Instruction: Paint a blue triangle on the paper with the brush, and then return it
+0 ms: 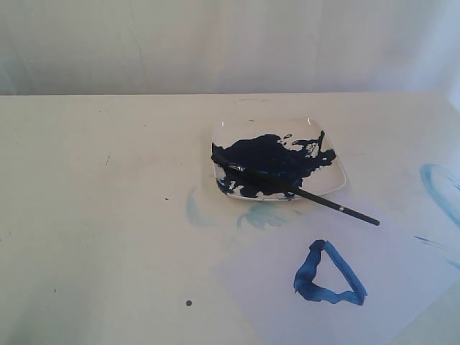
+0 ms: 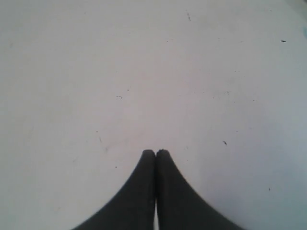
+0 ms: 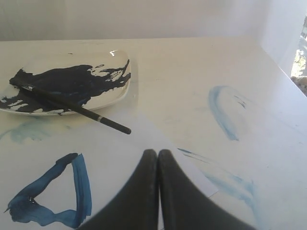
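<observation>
The right pincer (image 3: 157, 152) is being held clenched on nothing, its tapered black tips touching over the thin, pale paper (image 3: 120, 153). The slender black-handled brush (image 3: 72, 104) is being borne ahead of those tips, well apart, one end in the glossy navy paint of the square white plate (image 3: 125, 88). The rough, thick-stroked blue triangle (image 3: 82, 184) is being shown nearer, to one side, while the left pincer (image 2: 155, 152) is likewise being held clenched, empty, over the speckled table (image 2: 144, 72).
</observation>
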Robot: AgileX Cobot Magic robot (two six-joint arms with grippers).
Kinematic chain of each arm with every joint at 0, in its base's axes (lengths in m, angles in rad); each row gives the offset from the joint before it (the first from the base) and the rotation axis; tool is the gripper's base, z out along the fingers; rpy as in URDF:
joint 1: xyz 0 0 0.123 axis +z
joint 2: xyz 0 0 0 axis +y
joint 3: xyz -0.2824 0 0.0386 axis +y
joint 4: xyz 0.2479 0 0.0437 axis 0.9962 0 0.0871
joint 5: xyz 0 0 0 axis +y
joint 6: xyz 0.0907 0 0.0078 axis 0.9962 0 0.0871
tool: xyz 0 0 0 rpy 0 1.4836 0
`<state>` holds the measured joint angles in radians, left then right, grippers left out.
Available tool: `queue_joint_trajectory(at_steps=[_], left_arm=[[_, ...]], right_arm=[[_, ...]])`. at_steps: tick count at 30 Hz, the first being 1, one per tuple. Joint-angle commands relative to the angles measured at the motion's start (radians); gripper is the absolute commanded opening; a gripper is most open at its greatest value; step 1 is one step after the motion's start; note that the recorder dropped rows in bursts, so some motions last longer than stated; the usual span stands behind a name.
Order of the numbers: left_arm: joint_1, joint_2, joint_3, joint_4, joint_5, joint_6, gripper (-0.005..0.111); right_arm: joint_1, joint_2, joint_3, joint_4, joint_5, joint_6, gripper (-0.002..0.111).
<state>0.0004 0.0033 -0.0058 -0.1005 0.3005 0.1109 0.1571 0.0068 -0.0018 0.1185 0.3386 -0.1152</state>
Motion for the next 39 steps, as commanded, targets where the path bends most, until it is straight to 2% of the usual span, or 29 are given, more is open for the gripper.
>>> queue_joint_trajectory(at_steps=[1,10,12,15,17,20,24,31,39], left_arm=[[0.003,-0.003,0.006,-0.049,-0.02,0.09,0.0],[0.003,-0.003,0.006,-0.013,-0.021,0.041,0.0],[0.003,-0.003,0.006,0.079,-0.023,-0.038,0.0],[0.017,-0.003,0.006,0.272,-0.02,-0.248,0.0],[0.017,-0.003,0.006,0.324,-0.017,-0.321,0.0],[0.017,-0.003,0.006,0.305,-0.019,-0.306,0.0],[0.016,-0.003,0.006,0.233,-0.021,-0.195,0.0],[-0.033,-0.003,0.006,0.235,-0.021,-0.193,0.0],[-0.035,-0.003,0.006,0.225,-0.021,-0.193,0.0]], right_arm=[[-0.007,-0.007,0.002,0.001,-0.003,-0.002,0.0],[-0.007,-0.007,0.002,0.003,-0.003,-0.002,0.0],[-0.007,-0.007,0.002,0.003,-0.003,-0.002,0.0],[-0.007,-0.007,0.002,0.003,-0.003,-0.002,0.0],[-0.007,-0.007,0.002,0.003,-0.003,-0.002,0.0],[-0.007,-0.007,0.002,0.003,-0.003,-0.002,0.0],[-0.007,-0.007,0.002,0.003,-0.003,-0.002,0.0],[-0.007,-0.007,0.002,0.003,-0.003,-0.002,0.0],[-0.007,-0.007,0.002,0.003,-0.003,-0.002,0.0]])
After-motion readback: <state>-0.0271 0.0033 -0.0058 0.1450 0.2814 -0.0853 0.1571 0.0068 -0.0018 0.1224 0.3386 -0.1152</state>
